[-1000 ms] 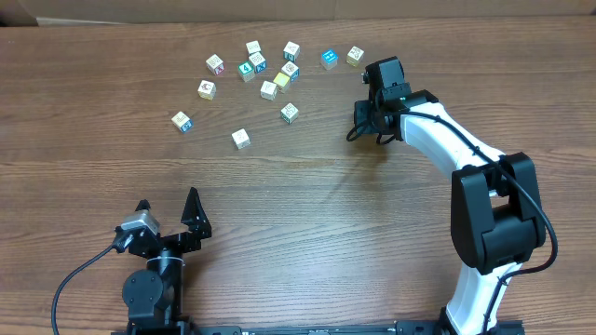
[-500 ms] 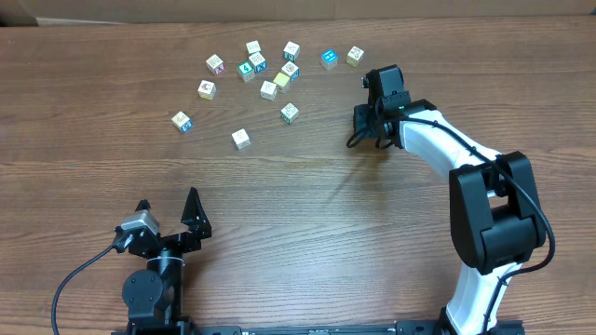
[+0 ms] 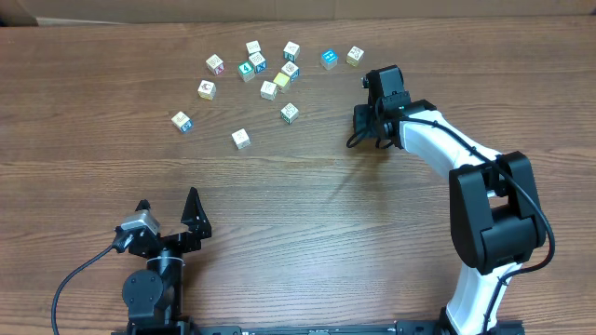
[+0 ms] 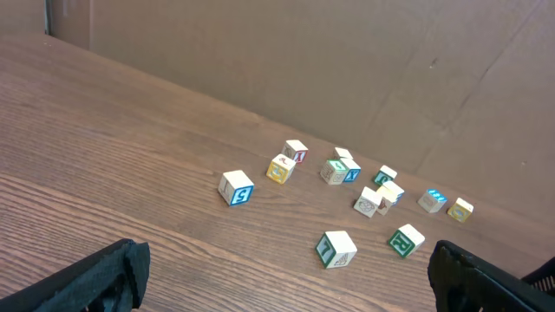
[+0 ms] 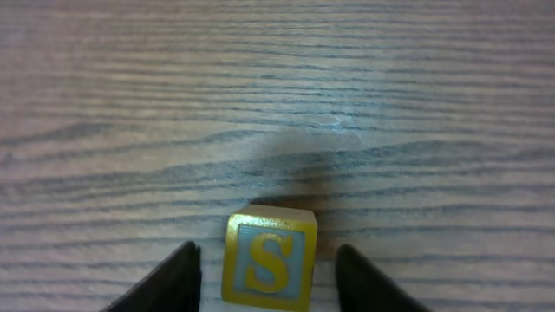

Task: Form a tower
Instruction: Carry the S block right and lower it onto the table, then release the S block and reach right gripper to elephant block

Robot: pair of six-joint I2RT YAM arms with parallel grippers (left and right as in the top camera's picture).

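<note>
While the right gripper (image 5: 266, 254) hangs low over the table (image 3: 307, 205), its jaws stand open on either side of the S cube (image 5: 270, 267). A strip of bare wood shows between each finger and the cube, so nothing is gripped. That cube, yellow-edged with a yellow letter on a grey face, rests flat on the wood. In the overhead view it is hidden beneath the gripper, to the right of the scattered cubes. The yellow cube (image 3: 282, 80) lies in the thick of that scatter at the table's far side, just beside a pale cube (image 3: 269, 89) and a blue-faced cube (image 3: 290, 69); whether anything lies under it I cannot tell. The left gripper (image 3: 168, 198) sits near the front edge, jaws wide apart and empty.
</note>
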